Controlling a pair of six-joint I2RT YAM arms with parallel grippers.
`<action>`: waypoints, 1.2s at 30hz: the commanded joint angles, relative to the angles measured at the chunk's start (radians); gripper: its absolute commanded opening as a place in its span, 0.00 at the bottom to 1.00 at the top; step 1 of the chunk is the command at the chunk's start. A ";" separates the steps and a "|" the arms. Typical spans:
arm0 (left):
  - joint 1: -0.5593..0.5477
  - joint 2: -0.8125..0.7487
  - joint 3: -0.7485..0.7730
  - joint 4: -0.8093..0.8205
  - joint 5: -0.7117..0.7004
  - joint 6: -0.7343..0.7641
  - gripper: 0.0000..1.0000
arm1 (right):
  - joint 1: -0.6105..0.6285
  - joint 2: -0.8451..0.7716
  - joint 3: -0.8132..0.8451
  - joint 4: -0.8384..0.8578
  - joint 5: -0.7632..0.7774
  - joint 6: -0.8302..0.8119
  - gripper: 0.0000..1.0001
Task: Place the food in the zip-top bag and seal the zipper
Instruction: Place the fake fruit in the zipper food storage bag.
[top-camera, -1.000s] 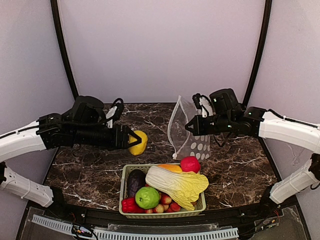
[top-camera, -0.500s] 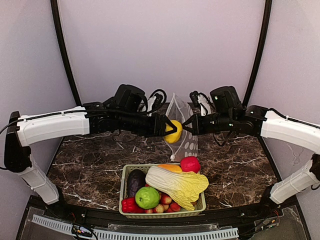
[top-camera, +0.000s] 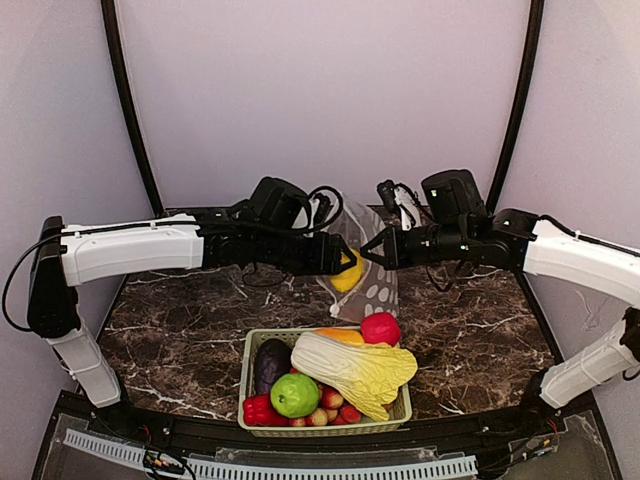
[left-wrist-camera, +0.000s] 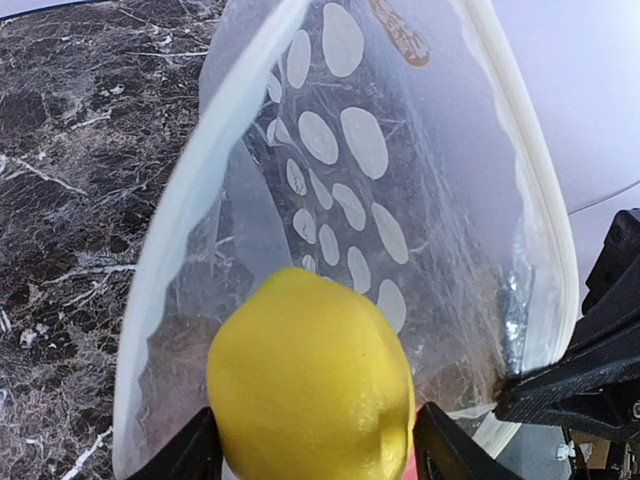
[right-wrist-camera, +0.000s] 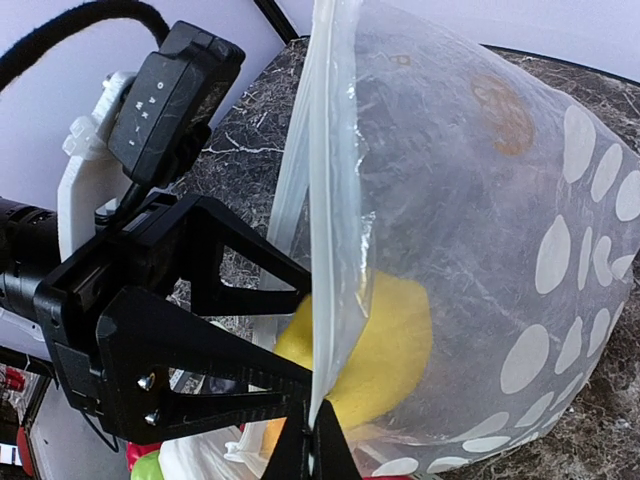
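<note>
My left gripper (top-camera: 342, 262) is shut on the yellow lemon (left-wrist-camera: 312, 385) and holds it in the open mouth of the clear dotted zip-top bag (top-camera: 372, 262). The lemon shows through the plastic in the right wrist view (right-wrist-camera: 385, 352). My right gripper (top-camera: 372, 248) is shut on the bag's mouth edge with the zipper strip (right-wrist-camera: 325, 230) and holds the bag (right-wrist-camera: 500, 250) up off the table. The bag's inside (left-wrist-camera: 360, 200) is otherwise empty. The napa cabbage (top-camera: 355, 368), magenta fruit (top-camera: 380, 328), green apple (top-camera: 294, 395) and red pepper (top-camera: 258, 410) lie in the basket.
The pale green basket (top-camera: 246, 372) stands at the near middle of the dark marble table (top-camera: 170, 330), also holding an eggplant (top-camera: 270, 364), an orange item and small reddish fruits. Both arms meet above the table's far middle.
My left arm has swung right from the table's left side, carrying the lemon up to and into the bag's mouth. My right gripper has lifted the bag slightly higher.
</note>
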 joint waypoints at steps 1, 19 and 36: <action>0.004 0.001 0.029 -0.005 0.000 0.012 0.71 | 0.009 -0.003 0.026 0.030 -0.015 -0.003 0.00; 0.005 -0.027 0.004 0.050 0.037 0.041 0.77 | 0.009 0.005 0.021 0.031 0.005 0.001 0.00; 0.004 -0.413 -0.282 -0.024 0.076 0.230 0.78 | 0.009 0.009 0.016 0.025 0.046 0.005 0.00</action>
